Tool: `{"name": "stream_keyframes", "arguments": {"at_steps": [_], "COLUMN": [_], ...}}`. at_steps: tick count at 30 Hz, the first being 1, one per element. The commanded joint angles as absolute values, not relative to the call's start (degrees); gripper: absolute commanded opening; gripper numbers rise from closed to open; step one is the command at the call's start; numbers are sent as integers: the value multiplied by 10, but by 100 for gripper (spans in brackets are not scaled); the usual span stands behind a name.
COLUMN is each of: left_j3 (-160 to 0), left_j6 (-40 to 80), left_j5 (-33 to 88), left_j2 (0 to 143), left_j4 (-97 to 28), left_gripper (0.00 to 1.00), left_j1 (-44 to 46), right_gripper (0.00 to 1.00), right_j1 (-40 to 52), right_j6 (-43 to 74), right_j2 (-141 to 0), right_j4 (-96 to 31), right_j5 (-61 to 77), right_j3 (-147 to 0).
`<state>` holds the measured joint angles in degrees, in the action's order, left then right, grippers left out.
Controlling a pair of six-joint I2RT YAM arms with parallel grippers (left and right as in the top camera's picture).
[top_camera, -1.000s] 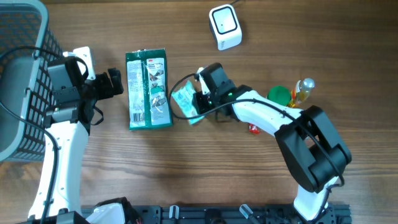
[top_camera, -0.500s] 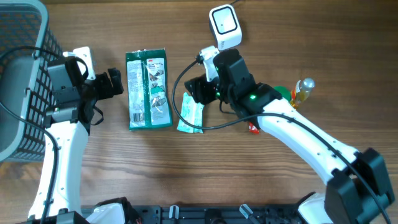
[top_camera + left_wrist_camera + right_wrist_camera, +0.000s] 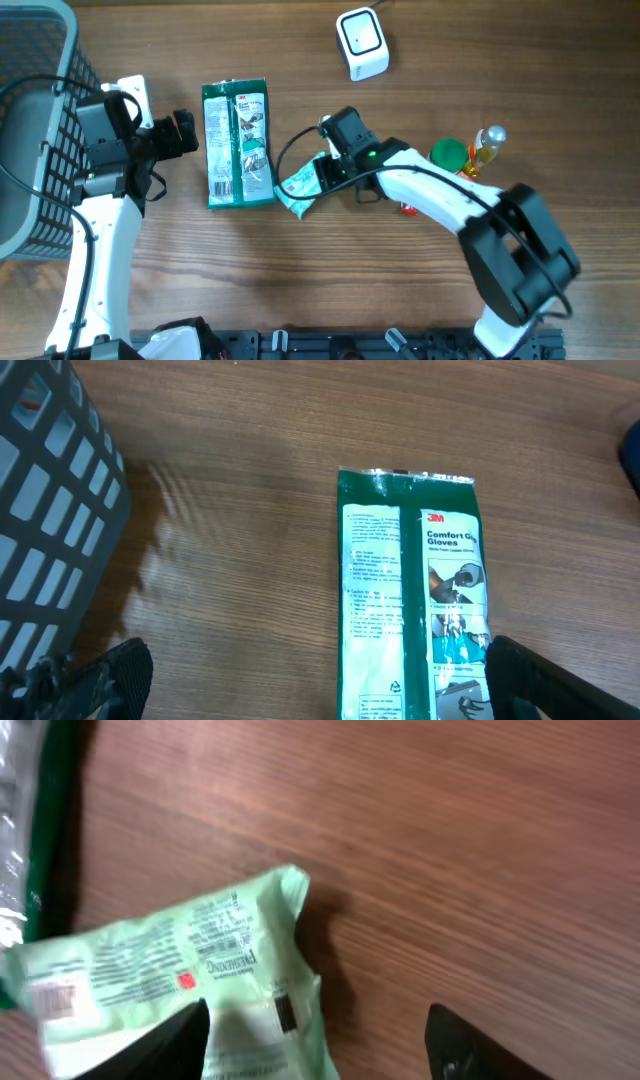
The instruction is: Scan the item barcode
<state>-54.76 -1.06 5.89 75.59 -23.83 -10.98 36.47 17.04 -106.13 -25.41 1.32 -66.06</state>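
— Well, where do the edges lie around you?

— My right end effector (image 3: 322, 172) hangs low over the middle of the counter (image 3: 330, 290), jaws standing apart with nothing pinched. One finger (image 3: 170, 1050) sits at the end of the pale green pouch (image 3: 170, 970) nearest my arm, and the other is over bare wood. The pouch lies flat, printed side up. Its far end is just beside the long edge of the dark green glove pack (image 3: 238, 143); whether they touch I cannot tell.

— And room to move?

— Bare wood runs from the pouch up to the white scanner (image 3: 362, 42), which stands near the far edge. A wide bare strip also fills the near side. To my left the basket (image 3: 60, 90) takes the far corner. My left end effector (image 3: 185, 133) hovers between it and the glove pack, jaws spread wide and holding nothing. To the right, small things sit close beside my right arm.

— Count them for me.

— Two packets: one pouch, one glove pack. One scanner. One basket. One bottle (image 3: 487, 143), with one round green cap (image 3: 448, 153) just beside it. One small red item (image 3: 408, 207), half hidden under my arm. Two end effectors, both with jaws parted.
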Motion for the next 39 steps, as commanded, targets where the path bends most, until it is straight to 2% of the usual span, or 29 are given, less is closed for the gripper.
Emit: {"name": "stream_keyframes", "arguments": {"at_steps": [1,4,6,8,10,11,13,14,17,24,34,39], "left_j3": [-552,-552,-552,-552,-552,-552,-552,-552,-552,-552,-552,-552], "left_j6": [-15,-15,-15,-15,-15,-15,-15,-15,-15,-15,-15,-15], "left_j5": [62,62,62,62,62,62,62,62,62,62,62,62], "left_j2": [758,758,758,758,758,758,758,758,758,758,758,758], "left_j4": [-237,-237,-237,-237,-237,-237,-237,-237,-237,-237,-237,-237], "left_gripper": [100,100,100,100,100,100,100,100,100,100,100,100], "left_j1": [-112,-112,-112,-112,-112,-112,-112,-112,-112,-112,-112,-112], "right_gripper": [72,76,79,77,63,47,9,4,4,4,4,4], "right_j1": [365,364,363,362,364,366,375,379,387,388,382,387], "right_j6": [211,208,164,153,150,150,153,158,199,219,240,240], "right_j2": [-992,-954,-948,-953,-961,-967,-992,-1006,-1050,-1155,-1067,-1089], "right_j4": [-305,-291,-258,-249,-249,-246,-244,-243,-239,-256,-217,-171], "right_j5": [-18,51,96,114,188,220,233,239,278,251,331,326], "right_j3": [-661,-666,-667,-666,-666,-666,-666,-665,-661,-661,-714,-706]}}
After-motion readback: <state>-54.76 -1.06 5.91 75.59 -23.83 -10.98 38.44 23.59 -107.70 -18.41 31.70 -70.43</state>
